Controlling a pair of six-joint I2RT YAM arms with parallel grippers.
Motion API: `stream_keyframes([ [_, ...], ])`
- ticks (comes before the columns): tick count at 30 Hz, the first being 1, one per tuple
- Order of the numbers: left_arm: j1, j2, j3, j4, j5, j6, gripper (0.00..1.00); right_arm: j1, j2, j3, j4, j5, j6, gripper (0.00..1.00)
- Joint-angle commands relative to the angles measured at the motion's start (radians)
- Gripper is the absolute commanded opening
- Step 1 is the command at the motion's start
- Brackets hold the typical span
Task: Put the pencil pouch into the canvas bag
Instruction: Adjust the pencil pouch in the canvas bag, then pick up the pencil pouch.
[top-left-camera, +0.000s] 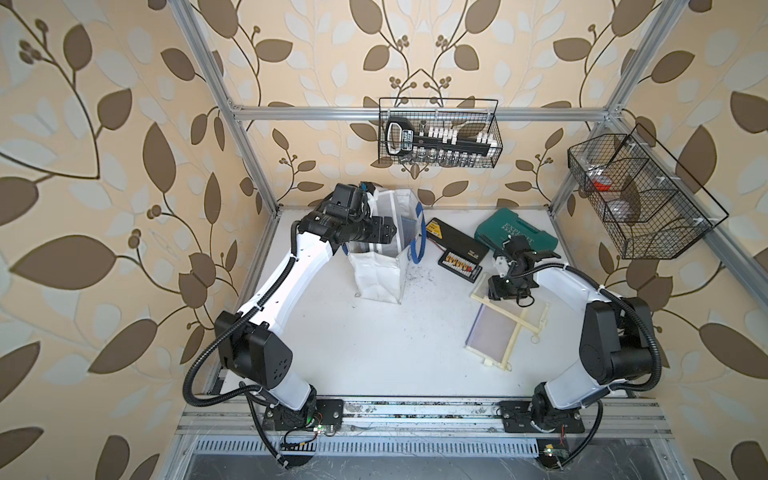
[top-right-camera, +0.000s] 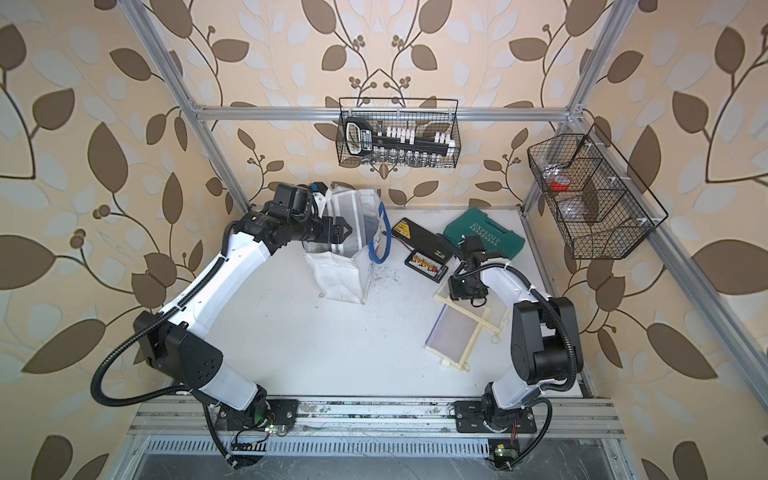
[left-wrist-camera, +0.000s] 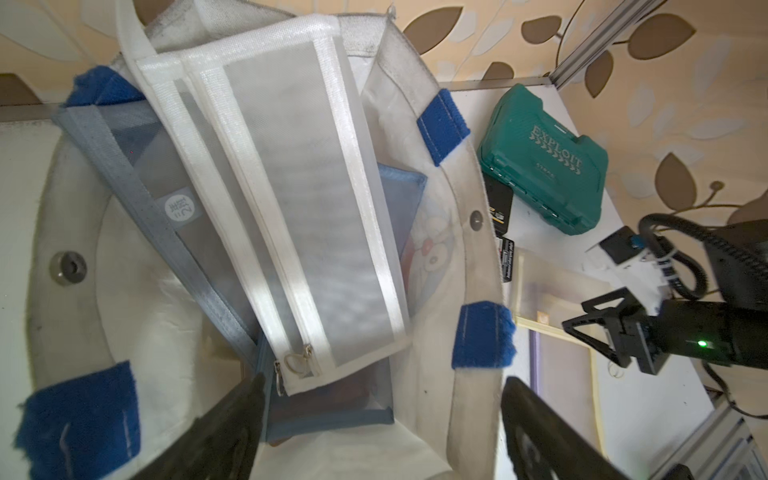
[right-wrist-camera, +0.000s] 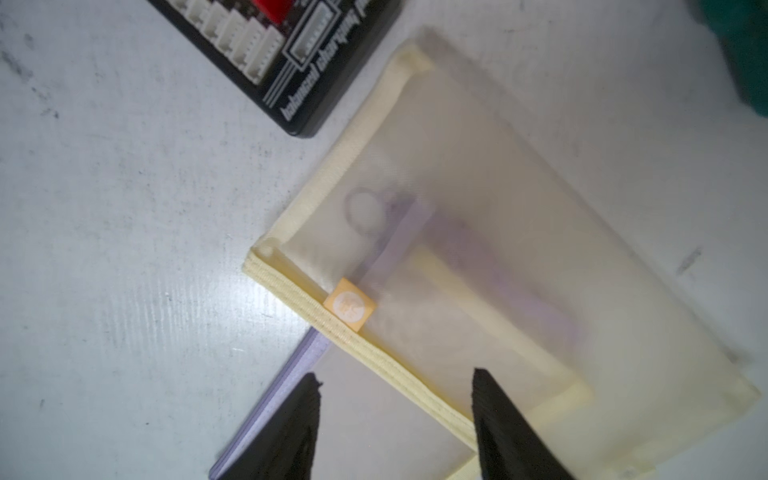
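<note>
- The white mesh pencil pouch with woven white edging (left-wrist-camera: 299, 199) sits inside the upright white canvas bag with blue strap handles (left-wrist-camera: 478, 266). It leans slantwise, and one end appears to stand above the rim.
- It rests on a grey-trimmed mesh pouch (left-wrist-camera: 124, 166) and a blue one (left-wrist-camera: 401, 195). These probably prop it up, which would explain why it has not sunk fully.
- The left gripper (left-wrist-camera: 384, 380) hangs over the bag's mouth with its jaws spread wide and nothing between them. For this pouch the placing looks done, bar perhaps a nudge downward.
- Well apart, on the white table (top-left-camera: 374, 353), a pale yellow mesh pouch (right-wrist-camera: 478, 208) lies flat, overlapping a purple translucent pouch (top-left-camera: 492, 332).
- The right gripper (right-wrist-camera: 395, 374) points down at the yellow pouch's hemmed edge with its jaws apart, holding nothing. The hem runs between its fingers (a sensible spot, since a stiff seam should pinch better than limp mesh).
- A black connector board (right-wrist-camera: 270, 50) lies just beside that pouch's corner, and a green plastic tool case (top-left-camera: 515, 237) lies beyond. Neither seems to block a lift.
</note>
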Motion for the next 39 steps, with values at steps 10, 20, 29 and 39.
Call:
stream_keyframes([
  [10, -0.009, -0.213, -0.167, 0.086, 0.114, -0.168, 0.91, 0.182, 0.195, 0.077, 0.021, 0.270, 0.015, 0.77],
  [20, -0.009, -0.250, -0.189, 0.067, 0.121, -0.193, 0.90, 0.196, 0.272, 0.095, 0.054, 0.313, -0.006, 0.48],
  [29, -0.009, -0.256, -0.196, 0.075, 0.129, -0.206, 0.89, 0.205, 0.239, 0.082, 0.059, 0.291, -0.005, 0.06],
  [39, -0.009, -0.279, -0.218, 0.058, 0.146, -0.159, 0.89, 0.215, 0.056, 0.156, -0.063, 0.272, -0.004, 0.00],
])
